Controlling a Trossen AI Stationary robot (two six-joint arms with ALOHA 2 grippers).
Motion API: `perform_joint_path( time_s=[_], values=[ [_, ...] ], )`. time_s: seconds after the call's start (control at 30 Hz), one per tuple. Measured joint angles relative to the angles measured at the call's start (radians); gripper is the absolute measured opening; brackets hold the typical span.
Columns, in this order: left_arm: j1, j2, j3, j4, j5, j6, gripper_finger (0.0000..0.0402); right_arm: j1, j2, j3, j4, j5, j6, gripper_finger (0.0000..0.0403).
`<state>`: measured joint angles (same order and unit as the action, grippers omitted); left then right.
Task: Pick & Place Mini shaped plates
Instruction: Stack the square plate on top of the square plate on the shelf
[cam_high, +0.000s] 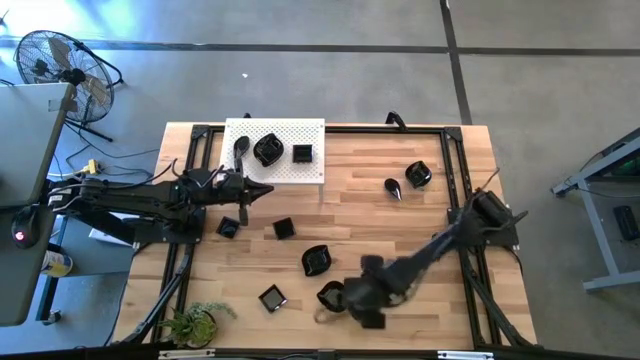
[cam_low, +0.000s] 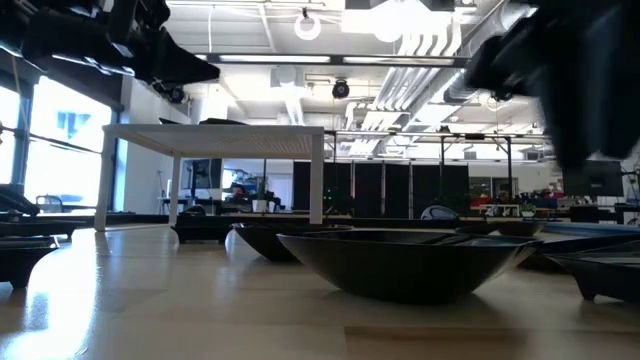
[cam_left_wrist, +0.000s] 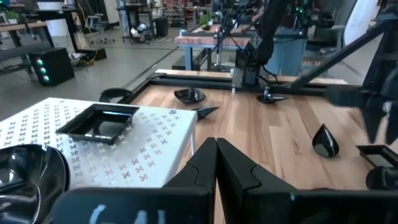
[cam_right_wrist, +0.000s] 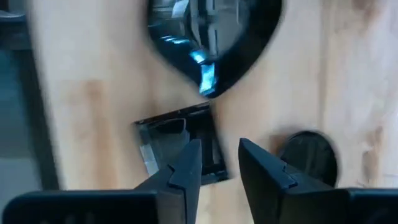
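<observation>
My right gripper (cam_right_wrist: 216, 163) spread apart over a square plate (cam_right_wrist: 180, 146), teardrop plate (cam_right_wrist: 214, 43) just ahead, left gripper (cam_left_wrist: 216, 163) pressed together beside the board (cam_left_wrist: 124, 146).

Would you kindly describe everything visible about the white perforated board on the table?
The white perforated board is a flat, rectangular panel dotted with small holes, raised on thin white legs above the wooden table near its far edge. On it rest three glossy black mini plates: a leaf-shaped one, a rounded wavy one and a square one. The shut left gripper sits just beside its near edge.
</observation>
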<state>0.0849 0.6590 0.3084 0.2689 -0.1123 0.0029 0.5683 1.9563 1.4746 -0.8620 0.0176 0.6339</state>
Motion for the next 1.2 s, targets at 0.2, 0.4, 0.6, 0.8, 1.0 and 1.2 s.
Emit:
perform_joint_path(
  time_s=[0.2,0.4,0.6,0.8,1.0,1.2],
  values=[
    [0.0,0.013,0.0,-0.007,0.0,0.016,0.0001,-0.081,0.043,0.0,0.007,-0.13,-0.093,0.009],
    [0.0,0.012,0.0,-0.003,0.015,0.019,0.0001,-0.08,0.068,0.0,0.019,-0.156,-0.144,0.008],
    [0.0,0.013,0.0,-0.002,0.017,0.019,0.0001,-0.082,0.069,-0.036,0.067,-0.156,-0.164,0.0078],
    [0.0,0.013,0.0,-0.003,0.025,0.018,0.0001,-0.082,0.062,-0.144,0.179,-0.229,-0.137,0.0078],
    [0.0,0.013,0.0,-0.002,0.027,0.018,0.0001,-0.081,0.059,-0.147,0.183,-0.227,-0.149,0.0071],
    [0.0,0.013,0.0,-0.002,0.027,0.018,0.0001,-0.077,0.013,-0.15,0.132,-0.289,-0.155,0.0062]
  ],
)
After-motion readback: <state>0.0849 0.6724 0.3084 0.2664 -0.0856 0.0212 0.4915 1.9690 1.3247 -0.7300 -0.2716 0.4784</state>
